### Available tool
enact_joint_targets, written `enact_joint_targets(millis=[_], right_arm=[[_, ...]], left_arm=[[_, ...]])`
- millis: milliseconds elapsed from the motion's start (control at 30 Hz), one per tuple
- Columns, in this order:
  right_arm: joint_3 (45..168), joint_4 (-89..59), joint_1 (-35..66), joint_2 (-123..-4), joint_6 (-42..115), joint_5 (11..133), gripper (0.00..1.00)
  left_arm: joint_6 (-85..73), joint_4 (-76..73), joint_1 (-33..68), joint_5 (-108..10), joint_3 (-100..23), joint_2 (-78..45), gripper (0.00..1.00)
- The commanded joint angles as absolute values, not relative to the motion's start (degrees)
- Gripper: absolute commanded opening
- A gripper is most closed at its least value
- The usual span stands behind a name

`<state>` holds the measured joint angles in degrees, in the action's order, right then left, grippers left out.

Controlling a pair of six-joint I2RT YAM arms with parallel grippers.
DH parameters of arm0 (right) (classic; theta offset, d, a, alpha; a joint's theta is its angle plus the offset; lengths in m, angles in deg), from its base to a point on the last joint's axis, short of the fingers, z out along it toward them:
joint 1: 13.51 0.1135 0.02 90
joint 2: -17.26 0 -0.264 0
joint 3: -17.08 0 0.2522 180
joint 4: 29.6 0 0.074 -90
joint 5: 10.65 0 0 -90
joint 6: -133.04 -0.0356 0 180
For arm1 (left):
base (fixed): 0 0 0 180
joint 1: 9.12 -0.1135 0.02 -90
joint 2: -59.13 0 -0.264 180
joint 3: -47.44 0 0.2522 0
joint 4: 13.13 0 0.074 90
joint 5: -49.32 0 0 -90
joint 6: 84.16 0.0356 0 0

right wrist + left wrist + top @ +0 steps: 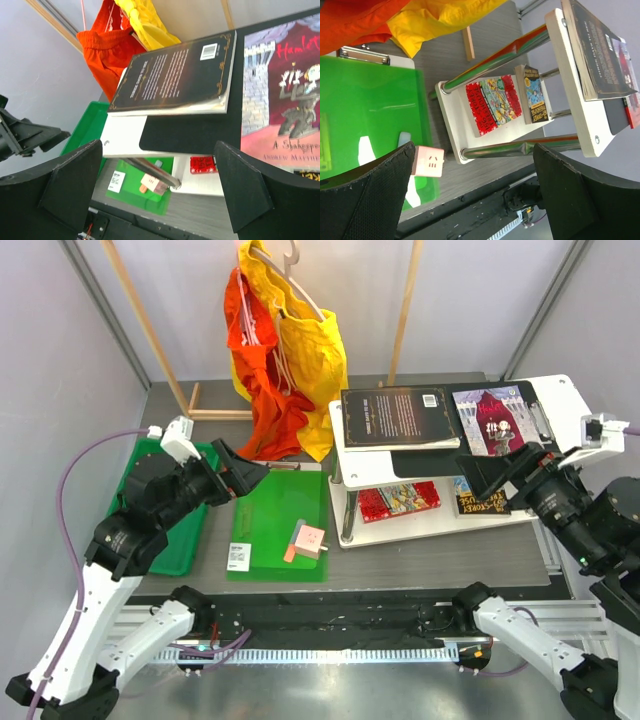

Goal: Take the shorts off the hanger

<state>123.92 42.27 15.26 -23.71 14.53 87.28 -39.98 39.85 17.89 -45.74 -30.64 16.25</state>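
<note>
Ahead of your left claw [250, 478] you count two shorts, a yellow pair [312, 350] and an orange-red pair [262, 405], on one hanger [290, 285]. By your right claw [475, 475]: four books [400, 418], one shelf unit [560, 405]. Two clipboards [275, 515], one tray [185, 540], one pink block [308, 538].

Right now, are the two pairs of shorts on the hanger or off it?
On. The yellow shorts and the orange shorts both hang draped from the hanger.
</note>
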Motion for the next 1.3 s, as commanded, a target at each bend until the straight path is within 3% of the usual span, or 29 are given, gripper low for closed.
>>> enact_joint_targets(millis=[0,400,833,1067,1267], right_arm=[[124.80,35.76,15.40,-28.18,19.38,89.02,1.00],[126.19,21.70,16.10,-45.49,24.58,80.06,1.00],[155.26,24.07,37.98,-73.08,32.04,99.55,1.00],[167.32,21.17,43.79,-86.70,35.65,101.76,0.98],[167.34,11.34,45.37,-92.95,38.46,105.19,0.89]], left_arm=[[-36.35,43.77,17.95,-43.32,-35.23,15.28,1.00],[-32.04,50.29,17.95,-41.03,-41.65,10.52,0.99],[-29.14,56.08,17.95,-28.83,-45.77,13.94,0.99],[-28.87,57.58,17.95,-24.34,-45.07,21.06,0.99],[-31.85,58.11,17.95,-24.06,-42.18,28.09,0.98]])
